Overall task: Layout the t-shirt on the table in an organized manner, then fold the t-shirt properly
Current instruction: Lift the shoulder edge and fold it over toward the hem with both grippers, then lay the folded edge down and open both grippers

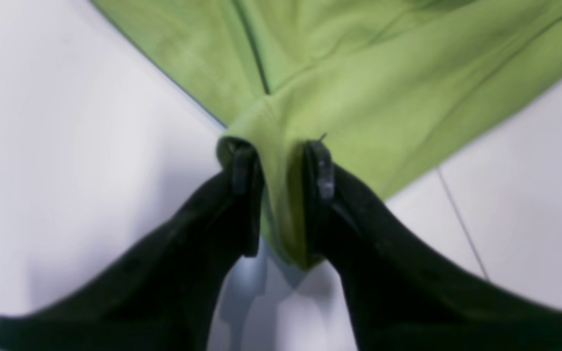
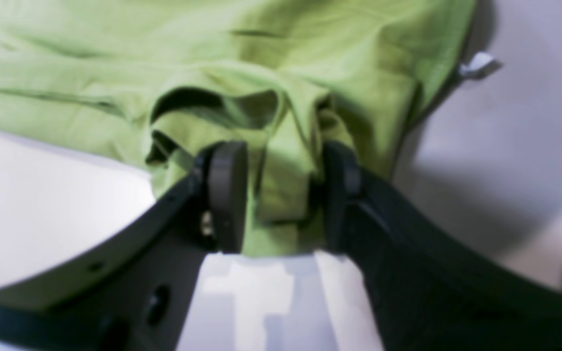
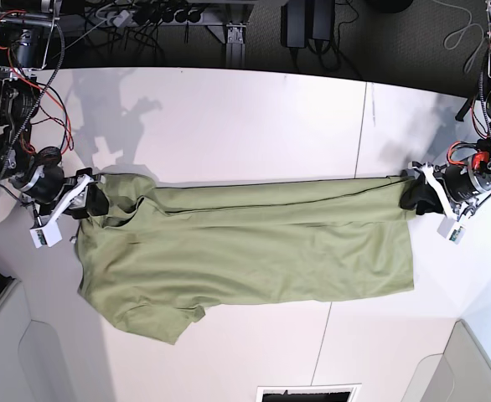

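T-shirt [image 3: 245, 251] spread lengthwise across the table [image 3: 229, 117], an arm at each end!

Left gripper [image 1: 281, 168] has its jaws parted, a fold of hem standing loosely between them. Right gripper [image 2: 281, 180] is parted too, bunched cloth between its fingers [image 2: 227, 195], a small white tag [image 2: 476, 65] poking out nearby.

Both arms low and spread wide, left gripper [image 1: 281, 165] and right gripper [image 2: 281, 190] part-open.
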Robot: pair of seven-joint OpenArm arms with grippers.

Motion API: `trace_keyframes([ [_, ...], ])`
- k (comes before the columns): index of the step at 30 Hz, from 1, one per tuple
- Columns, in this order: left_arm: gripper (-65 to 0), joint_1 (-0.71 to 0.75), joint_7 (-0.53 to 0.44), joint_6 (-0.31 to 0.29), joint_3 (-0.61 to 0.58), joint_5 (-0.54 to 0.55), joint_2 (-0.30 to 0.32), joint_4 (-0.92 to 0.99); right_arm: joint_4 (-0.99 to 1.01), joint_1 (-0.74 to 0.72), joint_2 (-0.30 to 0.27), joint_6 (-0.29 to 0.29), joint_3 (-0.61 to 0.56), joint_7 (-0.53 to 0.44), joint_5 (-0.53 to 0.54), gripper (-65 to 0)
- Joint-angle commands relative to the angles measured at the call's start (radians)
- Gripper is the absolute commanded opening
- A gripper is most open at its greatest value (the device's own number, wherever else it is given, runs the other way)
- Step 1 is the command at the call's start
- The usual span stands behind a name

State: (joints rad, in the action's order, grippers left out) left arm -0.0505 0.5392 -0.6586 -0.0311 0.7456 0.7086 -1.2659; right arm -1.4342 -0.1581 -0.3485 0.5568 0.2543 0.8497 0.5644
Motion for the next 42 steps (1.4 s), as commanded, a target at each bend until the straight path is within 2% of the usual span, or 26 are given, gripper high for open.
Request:
trace_keyframes([
  [1,-47.9,-0.022,-0.007,-0.007,0.042,0.043,0.027,-0.034,-0.044,-0.015,-0.019,0.0,0.041,-0.023,0.043,-39.8],
  [5,-47.9,-0.021,0.058,-0.008,0.145,0.146,0.047,-0.094,-0.157,0.006,-0.021,0.001,0.141,0.013,0.096,-39.8],
  [8,-47.9,-0.021,0.068,-0.021,0.155,0.179,0.059,-0.135,-0.16,0.004,-0.02,0.001,0.142,-0.01,0.097,-41.1],
  [10,-47.9,-0.021,0.066,-0.04,0.15,0.179,0.049,-0.157,-0.149,0.003,-0.019,0.001,0.114,-0.046,0.096,-50.5],
  [12,-48.0,-0.021,0.058,-0.04,0.14,0.178,0.026,-0.168,-0.134,0.001,-0.014,0.0,0.073,-0.083,0.066,-65.0],
  [14,-48.3,-0.021,0.051,-0.04,0.111,0.152,-0.005,-0.166,-0.106,0.001,-0.011,0.0,0.018,-0.118,0.009,-65.0],
  [16,-53.2,-0.021,0.013,-0.019,0.058,0.066,-0.039,-0.154,-0.062,0.0,-0.011,0.0,-0.042,-0.159,-0.06,-65.0],
  [19,-63.1,-0.024,-0.115,0.055,-0.048,-0.13,-0.084,-0.119,0.02,0.0,-0.011,0.0,-0.115,-0.245,-0.169,-65.0],
  [22,-65.0,-0.033,-0.168,0.18,-0.14,-0.293,-0.116,-0.06,0.093,0.001,-0.011,-0.003,-0.155,-0.257,-0.202,-65.0],
  [23,-65.0,-0.035,-0.179,0.206,-0.162,-0.321,-0.119,-0.036,0.112,0.002,-0.011,-0.003,-0.161,-0.251,-0.202,-65.0],
  [25,-65.0,-0.035,-0.192,0.213,-0.191,-0.364,-0.121,-0.001,0.13,0.004,-0.011,-0.003,-0.163,-0.239,-0.2,-65.0],
  [30,-65.0,-0.016,-0.192,0.139,-0.194,-0.385,-0.106,-0.032,0.101,0.012,-0.014,-0.003,-0.163,-0.174,-0.143,-65.0],
  [33,-65.0,0.041,-0.191,0.139,-0.194,-0.377,-0.076,-0.112,0.032,0.066,-0.024,-0.002,-0.158,-0.126,-0.112,-65.0],
  [37,-65.0,0.143,-0.191,0.14,-0.191,-0.362,-0.029,-0.233,-0.085,0.178,-0.026,-0.002,-0.134,-0.108,-0.112,-65.0],
  [42,-65.0,0.247,-0.153,0.179,-0.189,-0.37,0.012,-0.364,-0.206,0.315,-0.026,-0.003,-0.065,-0.094,-0.111,-65.0],
])
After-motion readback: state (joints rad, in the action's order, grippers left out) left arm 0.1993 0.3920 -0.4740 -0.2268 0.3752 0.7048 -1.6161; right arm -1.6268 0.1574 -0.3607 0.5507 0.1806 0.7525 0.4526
